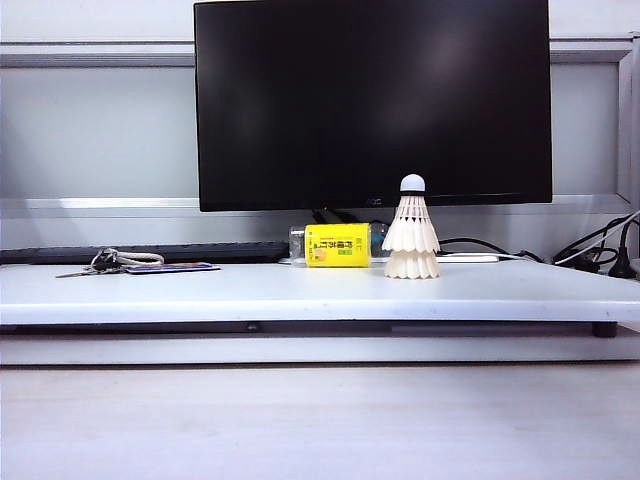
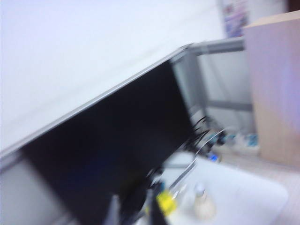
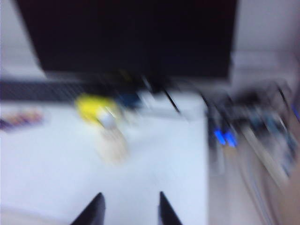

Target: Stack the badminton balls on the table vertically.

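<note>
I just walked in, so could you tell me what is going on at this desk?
Nothing is being handled. The two badminton balls stand stacked on the white table, beside a yellow-labelled bottle under the monitor. The right gripper is open and empty, clear of the stack. The left gripper isn't identifiable in its blurred view.

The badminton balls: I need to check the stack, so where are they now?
In the exterior view the badminton balls stand nested upright, right of centre on the table, just right of the yellow-labelled bottle, below the monitor.
</note>
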Controlling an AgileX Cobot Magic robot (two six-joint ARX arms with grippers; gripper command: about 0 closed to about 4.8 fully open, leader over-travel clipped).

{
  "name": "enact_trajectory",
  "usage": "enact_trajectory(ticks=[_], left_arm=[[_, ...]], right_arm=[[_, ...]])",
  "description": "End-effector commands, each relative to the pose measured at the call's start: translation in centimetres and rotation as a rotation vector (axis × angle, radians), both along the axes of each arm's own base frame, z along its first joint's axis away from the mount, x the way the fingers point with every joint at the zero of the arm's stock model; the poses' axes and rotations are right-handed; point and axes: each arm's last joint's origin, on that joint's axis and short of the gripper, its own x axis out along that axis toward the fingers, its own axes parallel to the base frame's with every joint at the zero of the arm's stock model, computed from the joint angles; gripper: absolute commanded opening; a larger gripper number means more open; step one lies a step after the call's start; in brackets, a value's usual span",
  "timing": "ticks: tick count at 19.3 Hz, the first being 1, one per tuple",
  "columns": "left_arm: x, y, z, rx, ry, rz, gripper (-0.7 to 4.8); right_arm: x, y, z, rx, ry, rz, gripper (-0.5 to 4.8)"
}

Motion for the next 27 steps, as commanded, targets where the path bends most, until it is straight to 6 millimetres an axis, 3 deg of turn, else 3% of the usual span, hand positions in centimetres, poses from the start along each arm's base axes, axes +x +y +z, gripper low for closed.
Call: enact_trajectory(ticks=[1, 5, 8, 11, 15, 20, 24, 27], left_arm=[[-5.2, 2.2, -1.3, -0.023, -0.043, 0.054, 0.66], [-11.8, 5.2, -4.4, -0.133, -0.178, 0.209, 0.49], [-13.5, 6.2, -8.9, -0.192, -0.138, 0.311, 0.49], [-12.1, 5.7, -12.2, -0.209, -0.038, 0.306, 0.49], [-7.4, 3.5, -17.6, -0.247, 0.152, 0.199, 0.49], [-3.1, 1.8, -21.9, -0.286, 0.243, 0.192, 0.49], [-0.6, 0.9, -24.9, -0.369, 0.352, 0.197, 0.50], [1.0, 0.2, -27.1, -0.418, 0.394, 0.197, 0.49]], right_arm=[[-1.6, -0.2, 0.9, 0.018, -0.144, 0.034, 1.44], [-3.8, -0.5, 0.5, -0.015, -0.215, 0.075, 1.43], [-5.0, -0.7, -0.4, -0.012, -0.219, 0.075, 1.16], [-4.8, -0.6, -1.1, -0.012, -0.163, 0.122, 1.16], [-4.1, -0.4, -2.1, 0.027, -0.092, 0.124, 1.16], [-2.4, -0.1, -4.4, 0.094, 0.014, 0.116, 1.16], [-1.0, 0.2, -5.5, 0.111, -0.010, 0.113, 1.16], [-0.1, 0.3, -6.6, 0.243, 0.034, 0.104, 1.15]])
